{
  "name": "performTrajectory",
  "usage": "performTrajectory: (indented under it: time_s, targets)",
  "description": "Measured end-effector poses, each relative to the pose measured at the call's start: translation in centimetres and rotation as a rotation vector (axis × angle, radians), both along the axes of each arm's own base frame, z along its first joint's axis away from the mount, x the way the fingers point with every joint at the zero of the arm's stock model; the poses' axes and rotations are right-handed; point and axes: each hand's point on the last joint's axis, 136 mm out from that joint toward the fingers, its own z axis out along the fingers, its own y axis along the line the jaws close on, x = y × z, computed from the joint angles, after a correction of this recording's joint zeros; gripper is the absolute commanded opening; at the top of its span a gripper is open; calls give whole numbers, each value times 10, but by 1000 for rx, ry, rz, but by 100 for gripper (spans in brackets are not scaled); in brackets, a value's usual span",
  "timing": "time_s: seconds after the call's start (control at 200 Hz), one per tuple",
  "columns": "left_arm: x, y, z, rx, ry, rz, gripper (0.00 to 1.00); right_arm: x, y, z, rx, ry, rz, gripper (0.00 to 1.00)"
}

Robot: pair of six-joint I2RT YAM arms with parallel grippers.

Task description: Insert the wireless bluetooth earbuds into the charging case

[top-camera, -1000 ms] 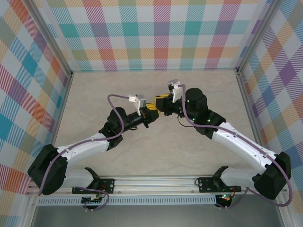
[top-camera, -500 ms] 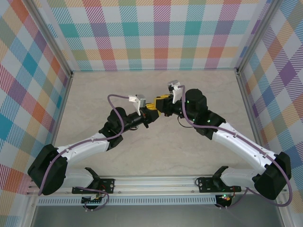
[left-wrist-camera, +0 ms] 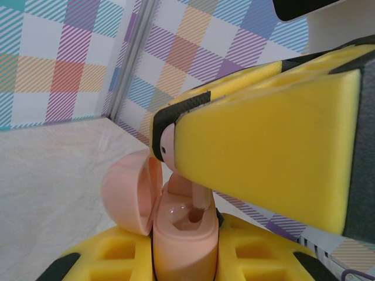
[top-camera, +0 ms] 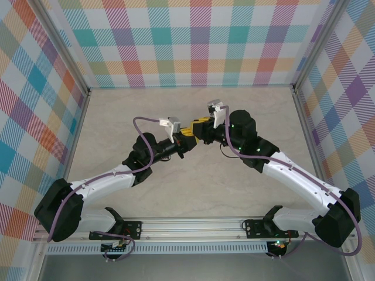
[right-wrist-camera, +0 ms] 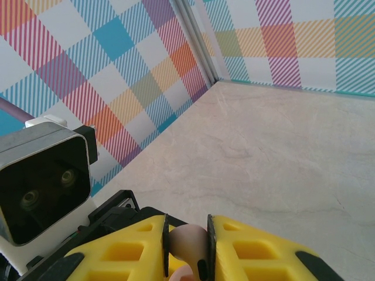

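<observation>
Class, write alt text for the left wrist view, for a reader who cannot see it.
An open pink charging case, lid flipped left, is clamped upright by the left gripper. From the right, the right gripper holds a pink earbud over it.

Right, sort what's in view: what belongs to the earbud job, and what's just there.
Belongs to the job:
- charging case, lid open, clamped in the left gripper
- pink earbud, pinched in the right gripper, stem down at the case's opening

Just there:
- table
- plaid walls
- wrist camera on the left arm
</observation>
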Motion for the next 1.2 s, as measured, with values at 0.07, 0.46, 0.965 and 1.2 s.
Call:
performTrajectory:
  time_s: [0.07, 0.46, 0.965, 1.2]
  targets:
    - [0, 0, 0, 0, 0, 0, 14, -1, -1, 0, 0, 0, 0, 25]
    - [5, 3, -15, 95, 18, 33, 14, 1, -10, 4, -45, 35, -46, 25]
    - [0, 33, -29, 282, 4, 137, 14, 37, -45, -61, -275, 312, -205, 26]
    - [-7, 45, -19, 300, -28, 159, 15, 41, -54, -157, -428, 542, -223, 26]
